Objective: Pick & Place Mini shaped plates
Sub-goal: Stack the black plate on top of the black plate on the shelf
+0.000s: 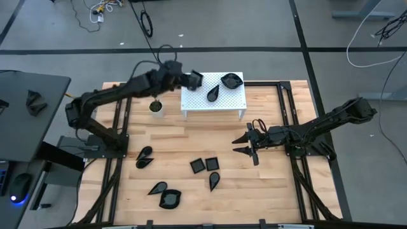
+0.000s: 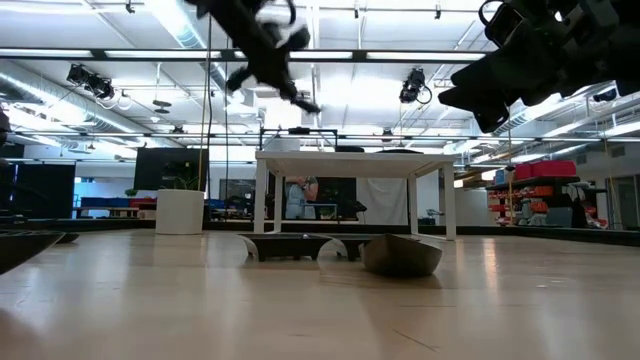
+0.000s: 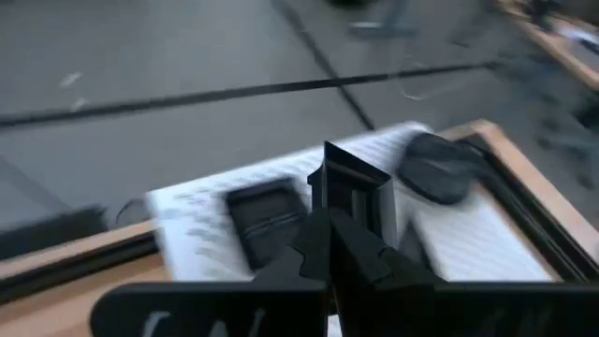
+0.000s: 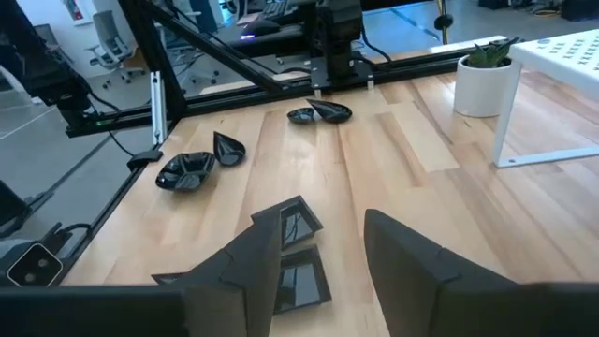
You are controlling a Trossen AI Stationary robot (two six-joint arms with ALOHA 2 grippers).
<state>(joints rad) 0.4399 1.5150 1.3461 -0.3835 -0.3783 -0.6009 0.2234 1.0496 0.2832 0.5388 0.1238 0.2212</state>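
Seven mini shaped plates point(image 1: 198, 166) are lying on the tabletop point(image 1: 191, 140), three are sitting on one white stand point(image 1: 229, 105), one square plate point(image 3: 351, 183) is standing in the left gripper point(image 1: 196, 79) jaws, and one plant pot point(image 1: 156, 108) is standing nearby.

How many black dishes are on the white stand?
3: a square dish toward the stand's left end, a teardrop dish at its middle, a leaf-shaped dish toward its right end. The left gripper holds a fourth dish above; more may be hidden.

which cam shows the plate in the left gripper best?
Left wrist view: the square plate stands on edge, pinched in the shut left gripper over the white stand. High view shows it small at the stand's corner. Low view shows a dark edge-on sliver. Right wrist view misses it.
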